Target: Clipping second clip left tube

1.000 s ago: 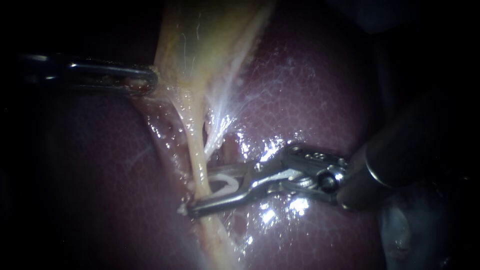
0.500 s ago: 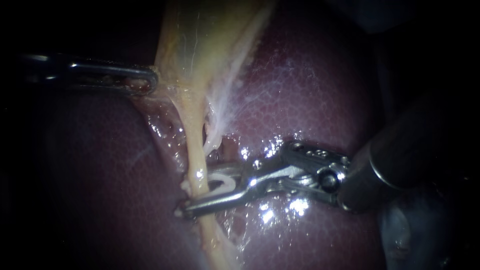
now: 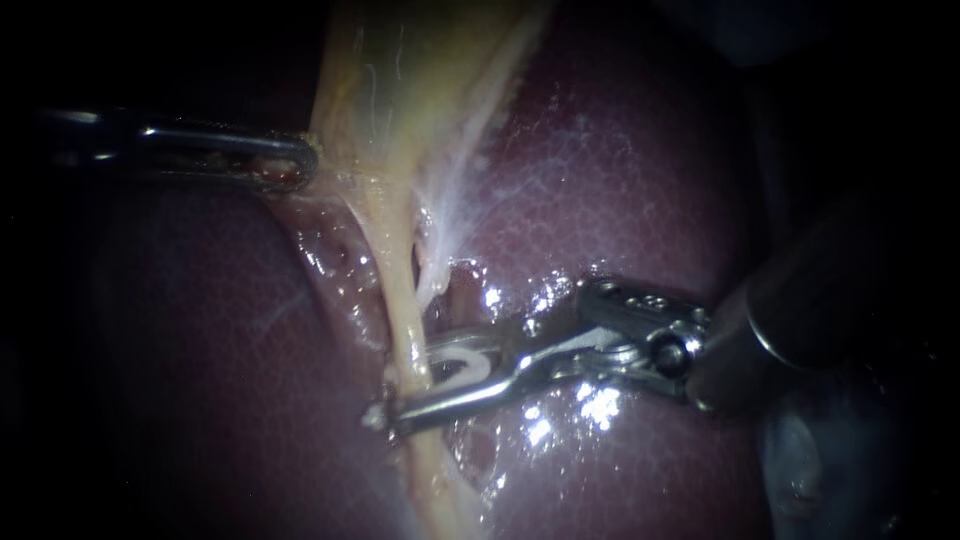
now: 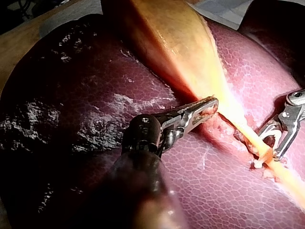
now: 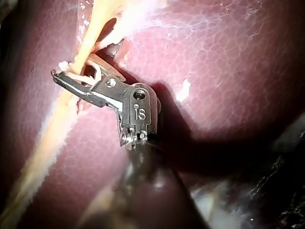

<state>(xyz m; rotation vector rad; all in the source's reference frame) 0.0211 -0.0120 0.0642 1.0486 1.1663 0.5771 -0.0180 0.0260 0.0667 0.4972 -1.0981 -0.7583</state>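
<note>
Tan surface (image 4: 16,45), pale cloth (image 4: 221,8) behind; surroundings dark.

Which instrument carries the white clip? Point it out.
The right instrument: its jaws hold the white clip astride the tube. The left instrument only grips tissue at the edge of the gallbladder.

At upper centre the gallbladder (image 3: 400,80), its tube (image 3: 400,290) running down over the liver (image 3: 620,180); left instrument (image 3: 300,160) upper left; right instrument (image 3: 415,382) at centre, clip (image 3: 462,366) astride the tube.
</note>
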